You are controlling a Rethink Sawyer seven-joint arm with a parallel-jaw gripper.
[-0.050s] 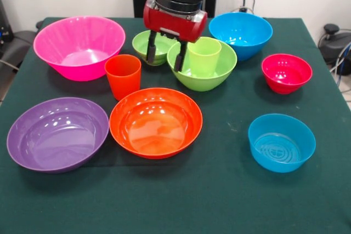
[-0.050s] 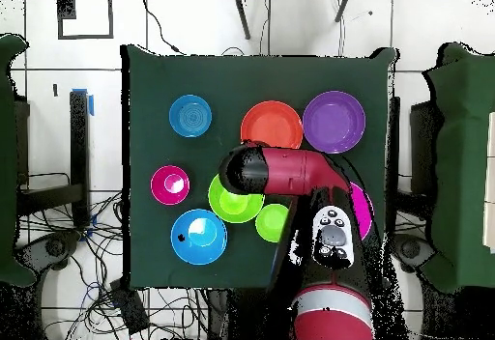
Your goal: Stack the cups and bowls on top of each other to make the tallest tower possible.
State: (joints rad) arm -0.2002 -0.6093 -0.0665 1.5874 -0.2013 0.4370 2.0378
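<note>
Gripper (image 1: 165, 54) of my arm hangs with its two dark fingers (image 1: 151, 49) spread apart and nothing between them, well above the back edge of the orange bowl. From my front camera I see the lime green cup (image 1: 204, 53) standing upright inside the medium green bowl, so this pair is the only stacked thing on the green table (image 1: 219, 201). Near them the orange cup (image 1: 123, 75) stands alone on the cloth, just behind the orange bowl (image 1: 156, 123). Beside the orange bowl lies the purple bowl (image 1: 57, 133), and the big pink bowl (image 1: 79, 46) is behind it. On the other side I see the large blue bowl (image 1: 241, 34), the small red bowl (image 1: 286, 72) and the small blue bowl (image 1: 281, 142), each separate from the others. In the overhead view the red arm (image 2: 290, 174) covers part of the green bowls.
</note>
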